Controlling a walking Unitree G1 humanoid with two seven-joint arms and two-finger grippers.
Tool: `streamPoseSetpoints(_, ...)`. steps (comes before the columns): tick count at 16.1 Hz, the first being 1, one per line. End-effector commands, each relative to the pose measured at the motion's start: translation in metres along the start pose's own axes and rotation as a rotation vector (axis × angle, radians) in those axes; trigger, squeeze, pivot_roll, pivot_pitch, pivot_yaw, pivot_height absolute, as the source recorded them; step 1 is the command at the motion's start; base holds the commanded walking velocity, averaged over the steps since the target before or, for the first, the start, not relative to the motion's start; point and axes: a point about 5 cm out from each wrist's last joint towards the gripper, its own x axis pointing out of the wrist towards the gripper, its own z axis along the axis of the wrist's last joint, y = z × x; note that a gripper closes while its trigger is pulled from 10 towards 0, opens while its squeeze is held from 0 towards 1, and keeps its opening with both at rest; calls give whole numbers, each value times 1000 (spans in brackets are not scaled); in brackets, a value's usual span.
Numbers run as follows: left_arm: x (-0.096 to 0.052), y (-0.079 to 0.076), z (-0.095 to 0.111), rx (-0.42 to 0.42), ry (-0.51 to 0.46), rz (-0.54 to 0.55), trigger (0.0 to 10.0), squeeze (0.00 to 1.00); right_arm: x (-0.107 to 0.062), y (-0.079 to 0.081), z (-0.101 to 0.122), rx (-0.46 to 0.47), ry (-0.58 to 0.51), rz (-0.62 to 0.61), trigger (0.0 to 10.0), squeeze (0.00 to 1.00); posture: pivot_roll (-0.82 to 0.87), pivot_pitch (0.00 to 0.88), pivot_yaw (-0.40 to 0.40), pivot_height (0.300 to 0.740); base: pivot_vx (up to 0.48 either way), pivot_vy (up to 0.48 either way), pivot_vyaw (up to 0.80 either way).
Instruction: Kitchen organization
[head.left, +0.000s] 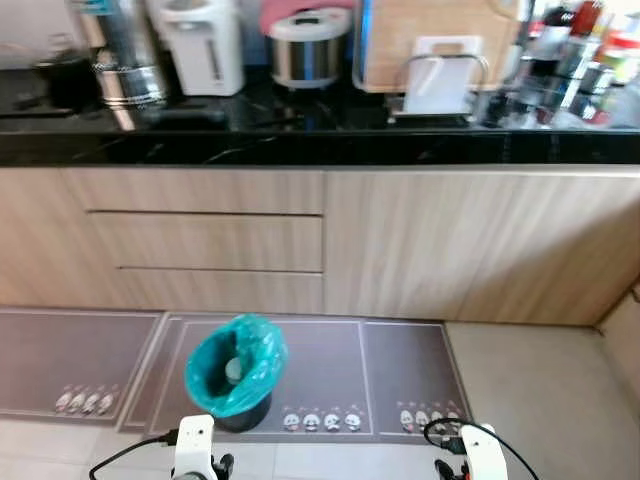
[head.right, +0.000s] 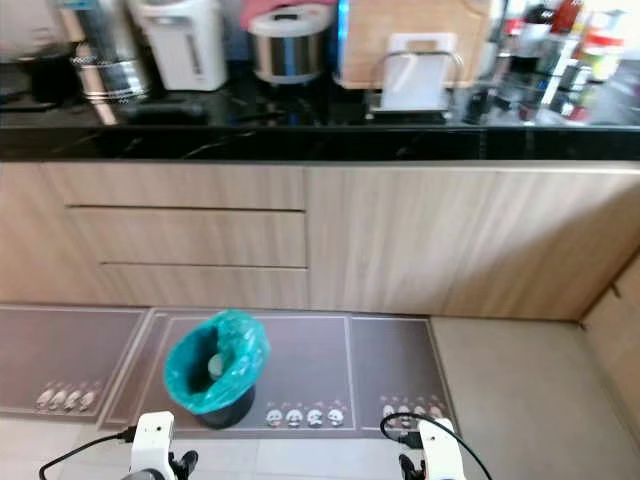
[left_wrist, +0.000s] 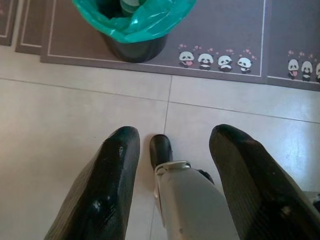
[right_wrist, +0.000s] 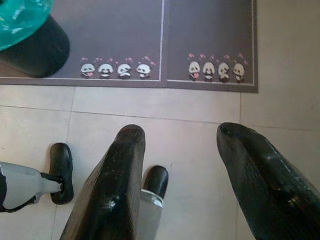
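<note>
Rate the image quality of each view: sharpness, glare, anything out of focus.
Eye views: slightly soft; the black countertop mirrors the appliances, and the top right corner is washed out. Left wrist view: floor mat sharp, near fingers a little soft. Right wrist view: evenly lit, pandas crisp, fingers glossy.

Both arms hang low, wrists just poking in at the bottom edge of the head view, left at lower left, right at lower right. Left gripper (left_wrist: 172, 150) points down, fingers spread apart, holding nothing. Right gripper (right_wrist: 182, 150) same: pointed down, fingers parted, empty. Robot's feet below.
</note>
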Motion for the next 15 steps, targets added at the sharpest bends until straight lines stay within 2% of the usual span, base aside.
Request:
streamPoseSetpoints(1, 0, 2, 0, 1, 2, 3, 10000, 0, 1, -1, 5, 7, -16, -1, 10000, 0, 68, 0, 19, 740, 480, 0, 0)
streamPoseSetpoints(12, 0, 1, -1, 10, 7, -3, 10000, 0, 0, -1, 4, 0, -11, 2, 10000, 0, 68, 0, 17, 740, 480, 0, 0)
streamPoseSetpoints(15, 0, 1, 0, -9, -5, -6, 10000, 0, 1, -1, 4, 3, -11, 3, 10000, 0, 68, 0, 16, 740, 100, 0, 0)
